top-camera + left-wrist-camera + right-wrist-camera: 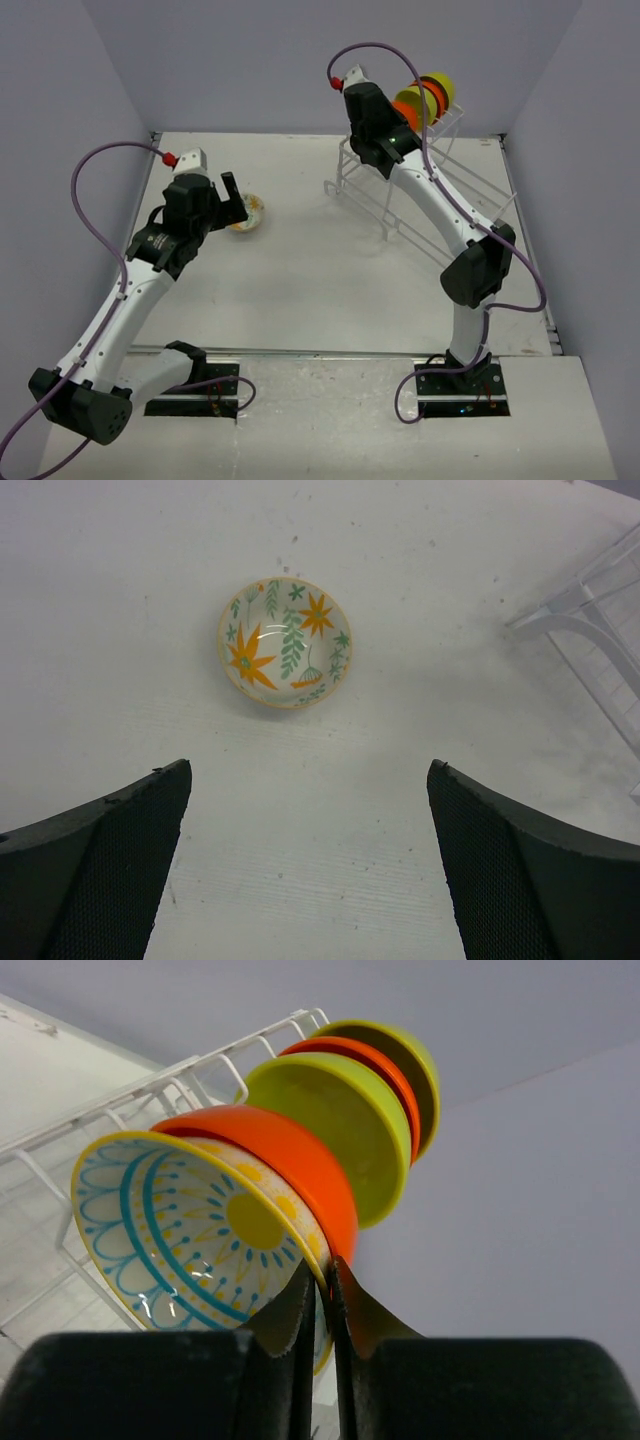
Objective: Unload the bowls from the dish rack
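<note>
Right wrist view puts my right gripper (324, 1272) pinched together on the rim of the cream bowl (180, 1225). One finger (292, 1325) is against the blue-patterned inside and the other against the outside, at the bowl's 4 o'clock edge. That bowl stands on edge with its yellow centre facing the lens. Behind it, running off toward 1 o'clock, four more stand on edge in a row. First is an orange bowl (285, 1155) pressed close against the cream one's back, then a lime-green bowl (335, 1125). After that comes an orange-red bowl (375, 1060) of which only the rim shows, and a yellow bowl (420, 1060) is last. White wires of the dish rack (150, 1095) show at 10 o'clock of the row, and I cannot tell from here which slots the bowls sit in.

From the top external camera, the rack stands at 1 o'clock on the table (320, 290), with the row of bowls at its far end, and my right arm reaches out to them. My left arm is over at 10 o'clock.

Left wrist view shows my left gripper (308, 770) spread wide with nothing between the fingers. A floral bowl (285, 642), cream with orange flowers and green leaves, sits upright on the table at 12 o'clock beyond the fingertips, apart from them. A corner of the rack pokes in at 3 o'clock, well apart from that bowl.
</note>
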Motion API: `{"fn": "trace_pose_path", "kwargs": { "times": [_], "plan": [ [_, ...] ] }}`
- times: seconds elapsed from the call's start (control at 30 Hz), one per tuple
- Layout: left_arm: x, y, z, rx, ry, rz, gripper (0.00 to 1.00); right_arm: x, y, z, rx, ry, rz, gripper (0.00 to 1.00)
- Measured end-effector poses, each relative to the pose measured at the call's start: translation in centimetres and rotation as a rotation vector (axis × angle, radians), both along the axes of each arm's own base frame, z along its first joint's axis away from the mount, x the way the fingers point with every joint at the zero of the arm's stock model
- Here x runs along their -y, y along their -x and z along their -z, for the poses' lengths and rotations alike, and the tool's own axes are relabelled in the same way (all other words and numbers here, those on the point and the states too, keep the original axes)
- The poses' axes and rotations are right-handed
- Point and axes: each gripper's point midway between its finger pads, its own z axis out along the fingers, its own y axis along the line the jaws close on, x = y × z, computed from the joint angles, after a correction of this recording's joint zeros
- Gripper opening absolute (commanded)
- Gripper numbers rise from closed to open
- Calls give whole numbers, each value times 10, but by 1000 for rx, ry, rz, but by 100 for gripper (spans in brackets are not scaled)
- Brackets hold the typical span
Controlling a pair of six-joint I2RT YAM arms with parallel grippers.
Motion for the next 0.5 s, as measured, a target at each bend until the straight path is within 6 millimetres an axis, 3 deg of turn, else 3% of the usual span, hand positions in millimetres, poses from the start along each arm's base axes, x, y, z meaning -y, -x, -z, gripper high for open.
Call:
{"fn": "trace_pose_path", "kwargs": {
  "times": [0.33, 0.5],
  "plan": [
    [-1, -7, 20, -60, -38, -12, 100, 3, 7, -9, 69, 71, 34, 0],
    [-1, -8, 21, -64, -39, -11, 100, 0, 12, -24, 108, 72, 26, 0]
  ]
}}
